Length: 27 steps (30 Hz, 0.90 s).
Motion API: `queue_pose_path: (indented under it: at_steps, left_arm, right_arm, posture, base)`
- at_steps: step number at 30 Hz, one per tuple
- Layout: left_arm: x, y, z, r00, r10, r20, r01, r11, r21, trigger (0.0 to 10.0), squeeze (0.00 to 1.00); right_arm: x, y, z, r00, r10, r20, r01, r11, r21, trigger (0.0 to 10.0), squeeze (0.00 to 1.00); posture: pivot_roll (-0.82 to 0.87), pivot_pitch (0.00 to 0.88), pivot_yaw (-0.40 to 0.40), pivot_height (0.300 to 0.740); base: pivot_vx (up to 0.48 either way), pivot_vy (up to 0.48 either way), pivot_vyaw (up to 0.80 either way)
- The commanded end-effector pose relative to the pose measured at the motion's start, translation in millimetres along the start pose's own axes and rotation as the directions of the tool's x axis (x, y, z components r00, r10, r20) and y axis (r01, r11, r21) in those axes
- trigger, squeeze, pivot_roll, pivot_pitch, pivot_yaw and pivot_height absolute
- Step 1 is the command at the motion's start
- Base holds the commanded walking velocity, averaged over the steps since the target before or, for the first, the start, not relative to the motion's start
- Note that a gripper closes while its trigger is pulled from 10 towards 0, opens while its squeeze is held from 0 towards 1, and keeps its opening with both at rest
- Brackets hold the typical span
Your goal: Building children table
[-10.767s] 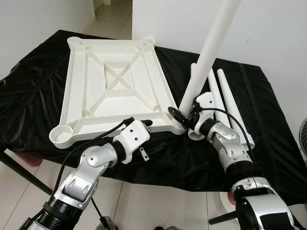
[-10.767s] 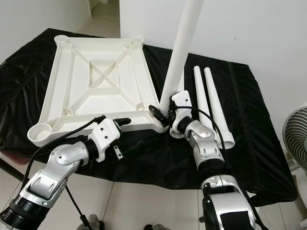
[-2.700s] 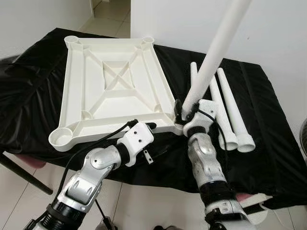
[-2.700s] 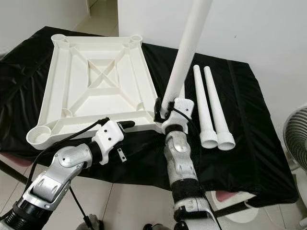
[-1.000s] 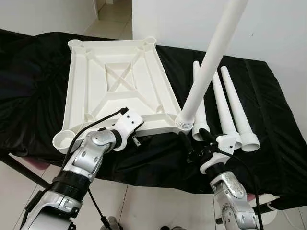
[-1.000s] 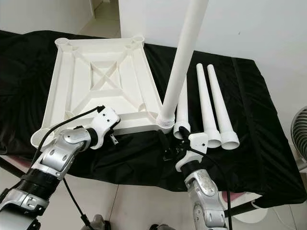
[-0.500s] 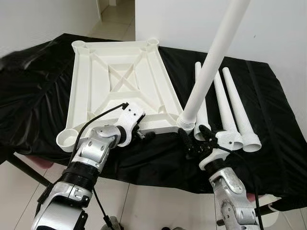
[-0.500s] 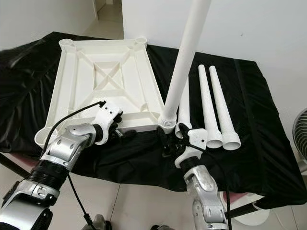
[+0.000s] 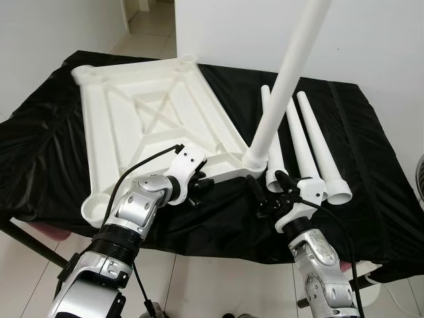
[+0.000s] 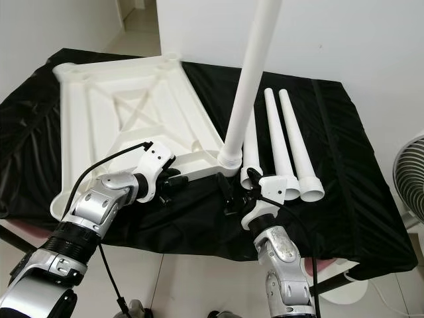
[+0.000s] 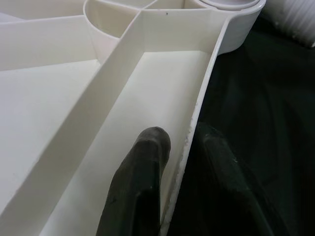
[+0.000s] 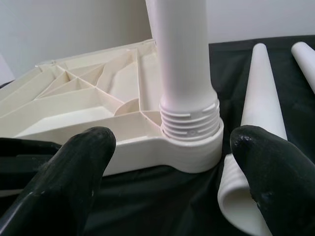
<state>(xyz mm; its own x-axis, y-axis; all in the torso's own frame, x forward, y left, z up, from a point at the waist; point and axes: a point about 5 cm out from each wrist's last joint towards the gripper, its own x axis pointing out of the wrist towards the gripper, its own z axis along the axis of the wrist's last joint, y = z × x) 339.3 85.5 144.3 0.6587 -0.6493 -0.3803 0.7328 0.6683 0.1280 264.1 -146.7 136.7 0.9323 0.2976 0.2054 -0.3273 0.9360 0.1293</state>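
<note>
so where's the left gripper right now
The left gripper pinches the near rim of the upturned tabletop, just left of the screwed-in leg.

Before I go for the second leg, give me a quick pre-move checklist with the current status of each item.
1. First leg seated in the corner socket: it stands in the socket, but thread ridges show above the rim; cannot tell if fully screwed.
2. Right hand clear of that leg: ok, fingers open and apart from it, just in front of the socket.
3. Left hand holding the tabletop: ok, its fingers straddle the near edge wall.
4. Spare legs available: ok, three lie side by side on the black cloth, beside the standing leg.
5. Other three corner sockets free: ok, none holds a leg.
</note>
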Motion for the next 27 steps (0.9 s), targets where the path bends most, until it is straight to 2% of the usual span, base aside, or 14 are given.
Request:
queue_pose_path:
  at_steps: [1,15,20,22,24,27]
  left_arm:
    - [-4.9,11.7,-10.3,0.989,0.137,-0.049,-0.138,0.99,-0.008,0.0,0.0]
    - [-8.6,21.8,-13.5,0.974,0.215,-0.073,-0.216,0.976,-0.011,0.0,0.0]
    - [-11.9,31.6,-18.2,0.954,0.282,-0.106,-0.284,0.959,-0.009,0.0,0.0]
    - [-19.5,41.5,-26.4,0.934,0.331,-0.131,-0.338,0.941,-0.033,0.0,0.0]
    - [-25.0,48.8,-34.1,0.914,0.374,-0.157,-0.382,0.924,-0.018,0.0,0.0]
    - [-26.0,50.8,-36.1,0.907,0.388,-0.164,-0.394,0.919,-0.006,0.0,0.0]
  right_arm:
    - [-1.3,-4.0,-4.4,1.0,-0.014,-0.023,0.014,1.0,-0.005,10.0,0.0]
    - [3.0,-6.6,-1.8,1.0,-0.018,-0.015,0.018,1.0,-0.018,10.0,0.0]
    - [3.9,-7.7,-1.3,1.0,-0.023,-0.011,0.023,0.999,-0.024,10.0,0.0]
    - [3.8,-8.0,0.0,1.0,-0.025,-0.006,0.024,0.999,-0.03,10.0,0.0]
    - [3.4,-9.4,0.2,0.999,-0.032,-0.005,0.032,0.999,-0.029,10.0,0.0]
    - [3.2,-10.0,0.0,0.999,-0.034,-0.005,0.034,0.999,-0.029,10.0,0.0]
  posture:
    - [0.11,0.055,-0.004,0.74]
    - [0.11,0.066,-0.004,0.74]
    - [0.11,0.071,-0.001,0.74]
    - [0.1,0.072,0.006,0.74]
    - [0.11,0.075,0.003,0.74]
    - [0.11,0.076,0.002,0.74]
  base:
    - [0.0,0.0,0.0]
    - [0.0,0.0,0.0]
    - [0.0,0.0,0.0]
    - [0.0,0.0,0.0]
    - [0.0,0.0,0.0]
    - [0.0,0.0,0.0]
